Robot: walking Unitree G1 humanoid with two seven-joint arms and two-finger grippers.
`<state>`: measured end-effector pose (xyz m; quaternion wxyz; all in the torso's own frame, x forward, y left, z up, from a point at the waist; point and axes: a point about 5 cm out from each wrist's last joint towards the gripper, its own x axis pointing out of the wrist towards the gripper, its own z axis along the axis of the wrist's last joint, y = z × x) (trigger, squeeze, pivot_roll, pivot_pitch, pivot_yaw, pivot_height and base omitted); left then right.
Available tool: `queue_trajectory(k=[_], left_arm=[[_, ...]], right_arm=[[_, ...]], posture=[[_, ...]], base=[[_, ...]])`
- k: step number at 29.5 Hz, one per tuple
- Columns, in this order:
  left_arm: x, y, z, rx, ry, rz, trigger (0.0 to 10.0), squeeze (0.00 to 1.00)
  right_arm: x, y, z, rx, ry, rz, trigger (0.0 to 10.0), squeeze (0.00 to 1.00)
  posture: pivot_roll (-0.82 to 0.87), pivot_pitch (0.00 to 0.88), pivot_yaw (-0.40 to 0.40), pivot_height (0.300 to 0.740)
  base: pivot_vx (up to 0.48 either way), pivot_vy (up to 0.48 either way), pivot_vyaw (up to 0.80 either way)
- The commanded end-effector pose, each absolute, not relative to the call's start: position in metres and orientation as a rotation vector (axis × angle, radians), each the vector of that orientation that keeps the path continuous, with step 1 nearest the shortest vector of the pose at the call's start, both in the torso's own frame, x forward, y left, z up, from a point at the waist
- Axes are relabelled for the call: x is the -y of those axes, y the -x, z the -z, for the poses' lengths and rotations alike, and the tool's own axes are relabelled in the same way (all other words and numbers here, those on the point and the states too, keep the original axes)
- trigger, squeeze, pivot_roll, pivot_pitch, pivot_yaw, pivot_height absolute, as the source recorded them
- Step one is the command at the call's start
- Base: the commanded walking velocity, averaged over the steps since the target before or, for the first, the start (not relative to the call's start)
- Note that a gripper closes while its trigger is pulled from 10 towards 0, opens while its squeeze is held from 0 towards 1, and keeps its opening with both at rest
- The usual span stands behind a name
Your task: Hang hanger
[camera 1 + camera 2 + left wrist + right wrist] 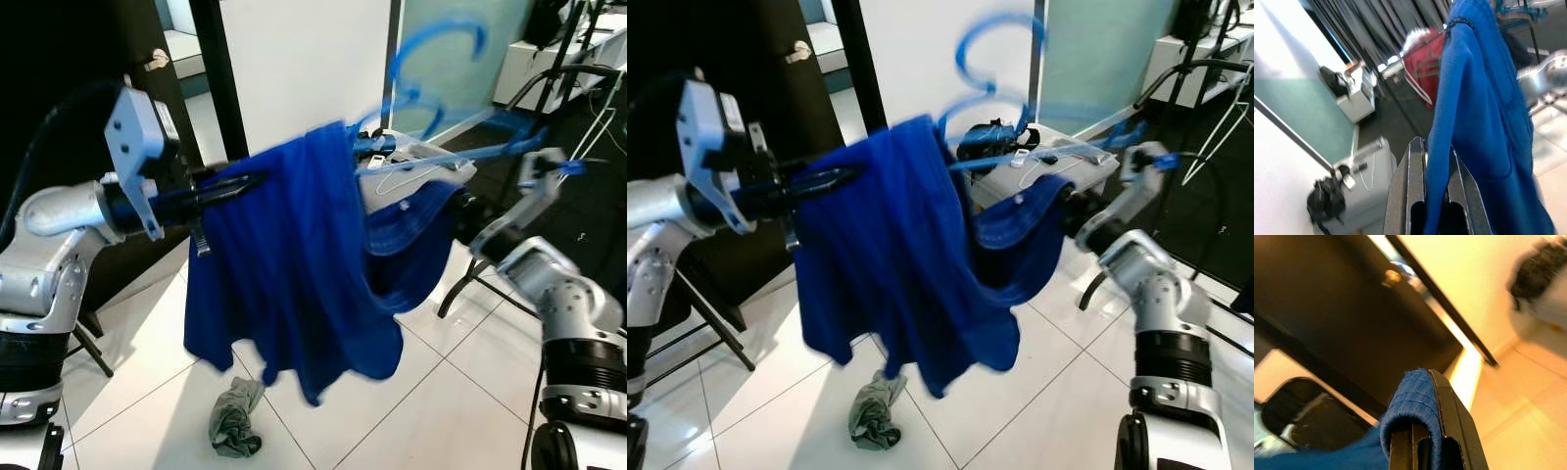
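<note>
A blue garment hangs spread between my two grippers at chest height. At its left edge my left gripper is shut on the cloth, and the left wrist view has the fabric running up between the fingers. My right gripper is buried in the garment's right side; in the right wrist view a blue hem is folded over one finger, with the jaws closed on it. A blue hanger, blurred by motion, sticks up from the garment's top, its hook uppermost.
A crumpled grey cloth lies on the white tiled floor below the garment. A white box with dark items on it stands behind. A black rack frame is at the right, a dark door at the left.
</note>
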<state>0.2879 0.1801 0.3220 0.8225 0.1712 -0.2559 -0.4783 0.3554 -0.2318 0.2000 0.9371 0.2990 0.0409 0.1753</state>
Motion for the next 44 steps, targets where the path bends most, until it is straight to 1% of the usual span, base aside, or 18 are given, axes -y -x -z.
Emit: queue_trajectory(k=[1, 4, 8, 10, 12, 14, 16, 17, 18, 19, 22, 26, 30, 35, 37, 41, 42, 44], left_arm=[[-0.188, -0.283, -0.335, 0.587, -0.344, 0.990, 10.0, 0.00], [-0.193, -0.277, -0.341, 0.607, -0.317, 0.975, 10.0, 0.00], [-0.197, -0.269, -0.336, 0.555, -0.327, 1.023, 10.0, 0.00], [-0.199, -0.269, -0.331, 0.522, -0.362, 1.024, 10.0, 0.00], [-0.205, -0.269, -0.320, 0.449, -0.439, 1.021, 10.0, 0.00], [-0.206, -0.269, -0.317, 0.430, -0.459, 1.018, 10.0, 0.00], [-0.205, -0.269, -0.308, 0.382, -0.520, 1.025, 10.0, 0.00], [-0.205, -0.269, -0.308, 0.382, -0.520, 1.025, 10.0, 0.00], [-0.203, -0.270, -0.300, 0.351, -0.586, 1.016, 10.0, 0.00], [-0.203, -0.270, -0.300, 0.351, -0.586, 1.016, 10.0, 0.00], [-0.202, -0.273, -0.295, 0.326, -0.660, 0.984, 10.0, 0.00], [-0.202, -0.273, -0.292, 0.308, -0.690, 0.981, 10.0, 0.00], [-0.204, -0.276, -0.284, 0.264, -0.781, 0.960, 10.0, 0.00], [-0.207, -0.278, -0.281, 0.242, -0.829, 0.941, 10.0, 0.00], [-0.210, -0.282, -0.278, 0.227, -0.867, 0.894, 10.0, 0.00], [-0.210, -0.284, -0.278, 0.224, -0.877, 0.880, 10.0, 0.00], [-0.211, -0.289, -0.279, 0.242, -0.882, 0.822, 10.0, 0.00], [-0.211, -0.289, -0.279, 0.242, -0.882, 0.822, 10.0, 0.00]], right_arm=[[0.236, -0.358, -0.199, -0.103, -0.604, -0.320, 0.0, 0.00], [0.244, -0.359, -0.197, -0.112, -0.600, -0.270, 0.0, 0.00], [0.256, -0.360, -0.199, -0.104, -0.600, -0.212, 0.0, 0.00], [0.260, -0.360, -0.201, -0.095, -0.603, -0.196, 0.0, 0.00], [0.268, -0.361, -0.208, -0.079, -0.605, -0.165, 0.0, 0.00], [0.271, -0.362, -0.210, -0.074, -0.605, -0.156, 0.0, 0.00], [0.274, -0.363, -0.214, -0.063, -0.611, -0.137, 0.0, 0.00], [0.274, -0.363, -0.214, -0.063, -0.611, -0.137, 0.0, 0.00], [0.274, -0.364, -0.216, -0.059, -0.614, -0.135, 0.0, 0.00], [0.274, -0.364, -0.216, -0.059, -0.614, -0.135, 0.0, 0.00], [0.273, -0.366, -0.223, -0.045, -0.614, -0.140, 0.0, 0.00], [0.272, -0.367, -0.227, -0.031, -0.615, -0.145, 0.0, 0.00], [0.270, -0.369, -0.242, 0.005, -0.613, -0.156, 0.0, 0.00], [0.271, -0.371, -0.249, 0.025, -0.612, -0.154, 0.0, 0.00], [0.269, -0.372, -0.255, 0.041, -0.612, -0.167, 0.0, 0.00], [0.268, -0.372, -0.257, 0.045, -0.611, -0.174, 0.0, 0.00], [0.261, -0.372, -0.261, 0.048, -0.606, -0.207, 0.0, 0.00], [0.261, -0.372, -0.261, 0.048, -0.606, -0.207, 0.0, 0.00]], posture=[[0.03, 0.000, 0.039, 0.740], [0.02, 0.000, 0.035, 0.740], [0.02, 0.000, 0.032, 0.740], [0.02, 0.000, 0.031, 0.740], [0.02, 0.000, 0.030, 0.740], [0.02, 0.000, 0.030, 0.740], [0.02, 0.000, 0.026, 0.740], [0.02, 0.000, 0.026, 0.740], [0.02, 0.000, 0.023, 0.740], [0.02, 0.000, 0.023, 0.740], [0.01, 0.000, 0.023, 0.740], [0.01, 0.000, 0.023, 0.740], [0.01, 0.000, 0.022, 0.740], [0.01, 0.000, 0.019, 0.740], [0.01, 0.000, 0.019, 0.740], [0.01, 0.000, 0.019, 0.740], [0.01, 0.000, 0.019, 0.740], [0.01, 0.000, 0.019, 0.740]], base=[[0.000, 0.000, 0.00], [0.000, 0.000, 0.00], [0.000, 0.000, 0.00], [0.000, 0.000, 0.00], [0.000, 0.000, 0.00], [0.000, 0.000, 0.00], [0.000, 0.000, 0.00], [0.000, 0.000, 0.00], [0.000, 0.000, 0.00], [0.000, 0.000, 0.00], [0.000, 0.000, 0.00], [0.000, 0.000, 0.00], [0.000, 0.000, 0.00], [0.000, 0.000, 0.00], [0.000, 0.000, 0.00], [0.000, 0.000, 0.00], [0.000, 0.000, 0.00], [0.000, 0.000, 0.00]])
